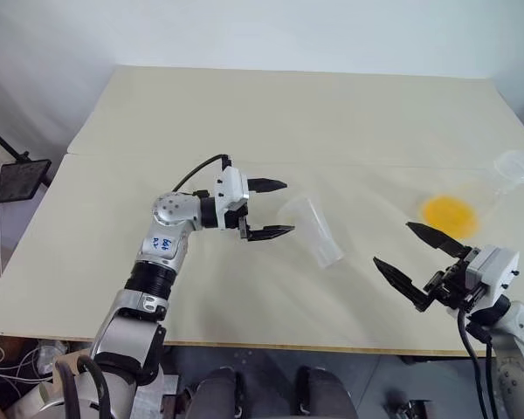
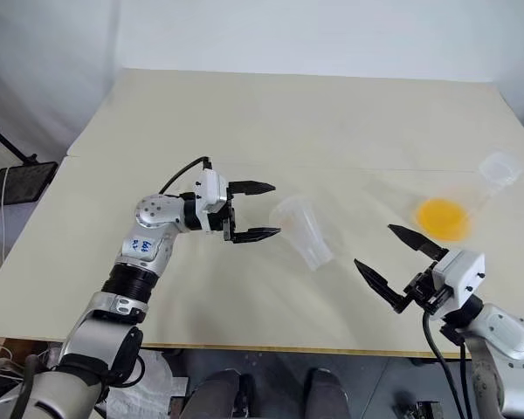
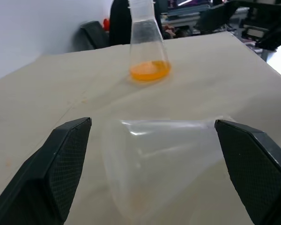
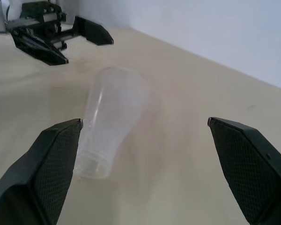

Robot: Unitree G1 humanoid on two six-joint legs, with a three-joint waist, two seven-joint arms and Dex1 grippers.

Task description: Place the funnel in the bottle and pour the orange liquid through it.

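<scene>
The bottle [image 1: 313, 231] is a clear empty flask lying on its side mid-table, its wide base toward my left gripper [image 1: 287, 207] and its neck toward the table's front. That gripper is open and level, and its fingertips stand on either side of the base's edge [image 3: 159, 159]. The orange liquid [image 1: 449, 214] pools in a second clear flask [image 1: 511, 168] that stands upright at the right. My right gripper [image 1: 392, 243] is open and empty, between the two flasks, facing the bottle's neck [image 4: 96, 161]. The funnel is out of view.
The beige table [image 1: 244, 113] has a seam running across its middle and bare room at the back and left. The orange flask stands close to the right edge. A black stand [image 1: 17, 179] sits on the floor off the left side.
</scene>
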